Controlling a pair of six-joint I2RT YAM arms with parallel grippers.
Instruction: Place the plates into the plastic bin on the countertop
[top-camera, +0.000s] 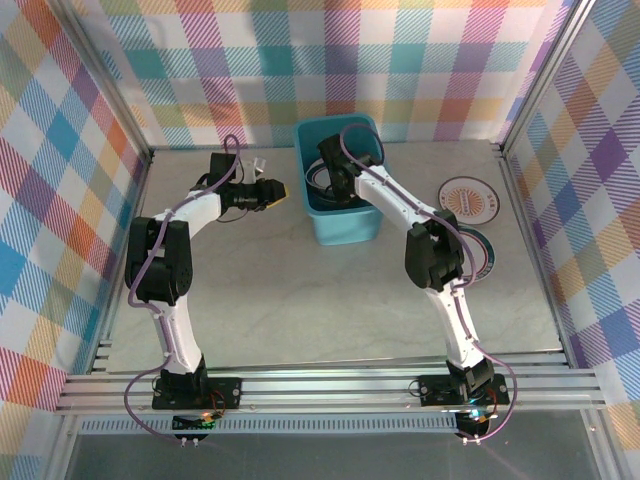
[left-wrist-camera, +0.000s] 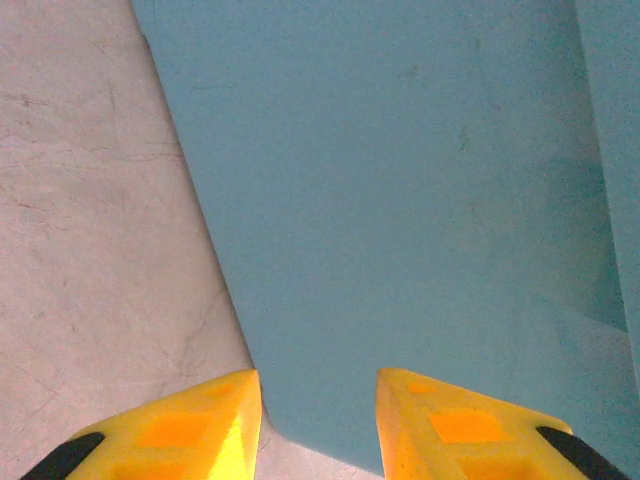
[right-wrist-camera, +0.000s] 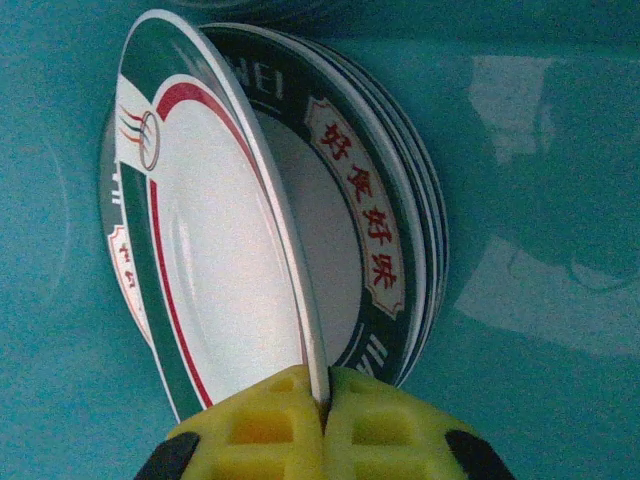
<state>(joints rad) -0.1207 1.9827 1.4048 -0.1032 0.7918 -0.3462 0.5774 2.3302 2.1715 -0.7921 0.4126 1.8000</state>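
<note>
Teal bin (top-camera: 340, 232) walls surround our right claw (right-wrist-camera: 325, 395), which is clenched on the rim of a green-and-red-edged plate (right-wrist-camera: 215, 250) inside the bin. We judge the step in hand to be laying this plate on the stack (right-wrist-camera: 375, 235) that sits on the bin floor. To do it well, we should tip the plate flatter and lower it until its far edge rests on the stack. We should release only once the stack bears its weight, since a drop from this tilt could chip a rim or knock the stack askew. After that we should lift the claw straight up, clear of the wall.

Our left claw (left-wrist-camera: 320, 400) is released, its jaws apart with nothing between them. It sits just beside the bin's outer left wall over the tabletop (left-wrist-camera: 90, 250), where it could steady the bin if it slides.

From the right claw's pads the held plate rises on edge and leans against the stack. An orange-centred plate (top-camera: 470, 198) and a teal-rimmed plate (top-camera: 484, 258) lie on the tabletop right of the bin, well apart from both claws
</note>
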